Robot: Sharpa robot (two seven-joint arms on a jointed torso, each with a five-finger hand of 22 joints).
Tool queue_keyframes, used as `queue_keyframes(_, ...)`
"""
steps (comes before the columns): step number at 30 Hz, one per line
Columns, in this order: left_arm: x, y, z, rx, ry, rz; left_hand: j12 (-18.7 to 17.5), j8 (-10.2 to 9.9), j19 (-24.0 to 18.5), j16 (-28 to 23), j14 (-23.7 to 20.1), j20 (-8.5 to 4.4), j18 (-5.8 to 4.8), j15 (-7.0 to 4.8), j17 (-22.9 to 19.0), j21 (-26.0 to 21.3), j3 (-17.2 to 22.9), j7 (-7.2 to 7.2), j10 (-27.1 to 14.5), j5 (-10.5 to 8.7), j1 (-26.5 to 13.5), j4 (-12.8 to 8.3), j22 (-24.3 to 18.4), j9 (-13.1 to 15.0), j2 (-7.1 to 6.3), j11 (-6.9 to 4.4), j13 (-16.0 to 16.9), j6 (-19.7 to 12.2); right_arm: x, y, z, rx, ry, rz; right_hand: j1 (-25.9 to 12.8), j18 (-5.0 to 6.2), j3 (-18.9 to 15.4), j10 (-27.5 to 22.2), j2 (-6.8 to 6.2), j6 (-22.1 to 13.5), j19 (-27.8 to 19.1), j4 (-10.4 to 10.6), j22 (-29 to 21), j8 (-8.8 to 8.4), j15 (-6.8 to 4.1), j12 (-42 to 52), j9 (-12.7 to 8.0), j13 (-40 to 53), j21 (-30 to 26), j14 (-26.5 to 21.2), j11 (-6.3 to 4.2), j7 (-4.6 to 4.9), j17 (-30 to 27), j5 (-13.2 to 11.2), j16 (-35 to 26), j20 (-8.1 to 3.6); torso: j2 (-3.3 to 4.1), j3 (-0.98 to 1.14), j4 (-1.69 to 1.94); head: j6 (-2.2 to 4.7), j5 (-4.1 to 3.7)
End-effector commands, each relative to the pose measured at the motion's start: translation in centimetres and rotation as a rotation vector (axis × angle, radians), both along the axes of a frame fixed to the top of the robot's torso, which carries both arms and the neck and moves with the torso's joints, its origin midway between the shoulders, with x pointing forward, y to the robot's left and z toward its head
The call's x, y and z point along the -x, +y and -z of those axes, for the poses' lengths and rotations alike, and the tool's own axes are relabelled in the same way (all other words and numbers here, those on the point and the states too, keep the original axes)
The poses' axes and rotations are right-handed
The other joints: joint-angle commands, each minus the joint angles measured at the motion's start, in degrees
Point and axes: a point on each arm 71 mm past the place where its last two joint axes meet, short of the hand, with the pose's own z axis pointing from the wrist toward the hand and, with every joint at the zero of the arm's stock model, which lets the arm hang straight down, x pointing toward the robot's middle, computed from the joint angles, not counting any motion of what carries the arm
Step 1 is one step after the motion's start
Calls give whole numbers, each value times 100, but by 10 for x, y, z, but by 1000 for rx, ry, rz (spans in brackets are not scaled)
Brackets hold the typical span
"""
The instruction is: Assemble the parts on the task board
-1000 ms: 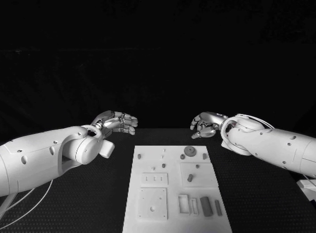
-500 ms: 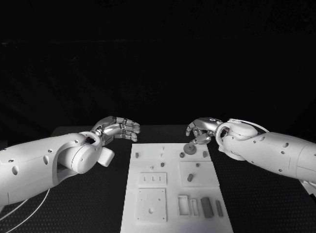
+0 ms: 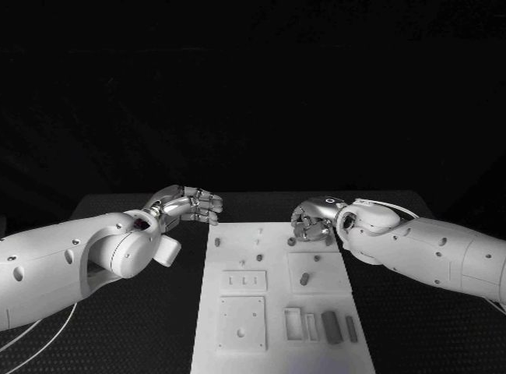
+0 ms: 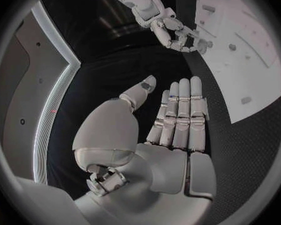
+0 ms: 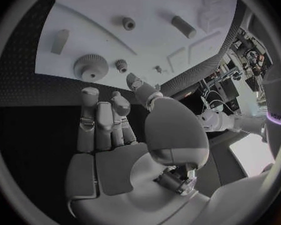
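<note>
Fingers (image 5: 95,116) apart, right hand (image 3: 317,219) above gear (image 5: 90,66)

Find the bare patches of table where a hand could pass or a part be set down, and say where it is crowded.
Bare black table flanks the task board on both long sides, under the arms. The board's far end is crowded: the right hand hovers over the gear, the left hand beside its corner. Its near end holds slots and parts.

We see the black table (image 3: 265,206), which lies under both hands and reaches out beyond the left hand (image 3: 188,204) and the right hand (image 3: 317,218). Near the right hand its surface (image 5: 28,95) shows a fine dotted texture.
</note>
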Motion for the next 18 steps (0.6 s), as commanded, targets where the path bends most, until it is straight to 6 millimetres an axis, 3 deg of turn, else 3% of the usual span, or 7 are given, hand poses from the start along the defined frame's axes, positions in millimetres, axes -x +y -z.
queue_keyframes(1, 1, -3, -2, 9, -12, 23, -24, -38, -33, -30, -37, -8, 90, 20, 7, -21, -37, 47, -5, -23, -56, -6, 6, -10, -5, 50, -6, -2, 2, 3, 4, 32, -10, -15, -46, 80, 40, 53, 11, 30, -1, -8, 144, -20, 4, 58, 11, 31, 29, 53, 1, 21, 28, -7, 37, -61, 62, -11, 16, -13, -3)
queue_keyframes(18, 3, -4, -2, 12, -7, 32, -48, -52, -38, -47, -39, -5, 90, 22, 24, -27, -44, 61, -8, -23, -82, 0, 11, -18, 0, 56, -6, -10, -2, 4, 10, 36, -34, -2, -67, 80, 67, 178, 38, 51, 16, -4, 140, -27, 1, 205, 26, 142, 107, 163, -2, 18, 139, -8, 107, -85, 209, -25, 31, 13, -21)
